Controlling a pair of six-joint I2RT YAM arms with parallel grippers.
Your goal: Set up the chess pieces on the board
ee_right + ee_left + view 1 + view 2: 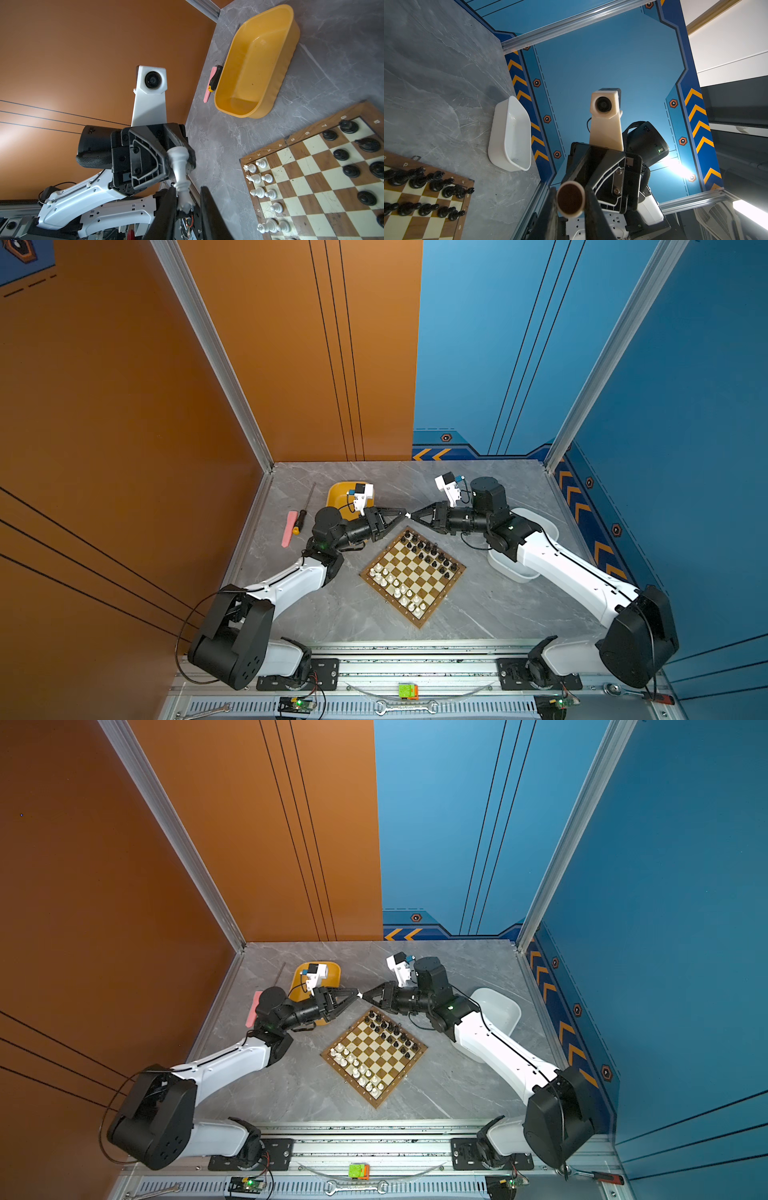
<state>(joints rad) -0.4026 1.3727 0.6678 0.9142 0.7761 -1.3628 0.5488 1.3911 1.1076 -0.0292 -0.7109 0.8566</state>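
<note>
My left pincer (402,514) is clamped on the base of a white piece (179,166), which lies sideways in the air near the far corner of the board (415,577). My right pincer (188,192) meets it tip to tip, jaws narrow around the piece's head, with a gap showing on one side. Black pieces (432,556) fill the board's far-right rows and white pieces (395,590) stand along the near-left rows. A yellow tray (249,72) and a white tray (512,135) sit on the desk (478,605).

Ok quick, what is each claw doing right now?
Left gripper: closed on the white chess piece, by its base.
Right gripper: jaws astride that piece's head; grip cannot be told.
</note>
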